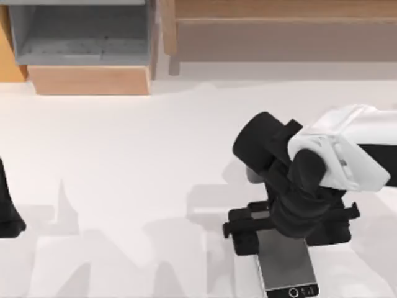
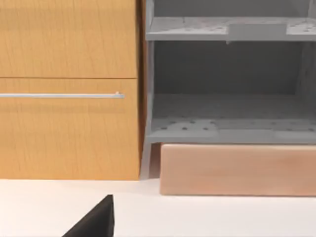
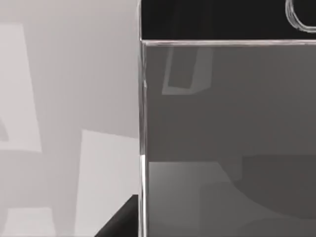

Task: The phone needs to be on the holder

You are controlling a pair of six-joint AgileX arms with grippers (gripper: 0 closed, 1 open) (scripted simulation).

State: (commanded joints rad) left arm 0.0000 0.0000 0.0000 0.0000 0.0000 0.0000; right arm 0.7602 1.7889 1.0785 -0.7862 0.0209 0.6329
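right gripper (image 1: 273,233) low over flat dark-grey silver-edged phone (image 1: 286,264) at table's 5 o'clock, likely lining up a grasp; finger spread cannot tell | left gripper (image 1: 7,214) parked at 9 o'clock

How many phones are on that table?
1. The phone lies flat near the table's front edge, right of centre, partly beneath the right gripper. Its dark screen is close up in the right wrist view. The arm could hide others.
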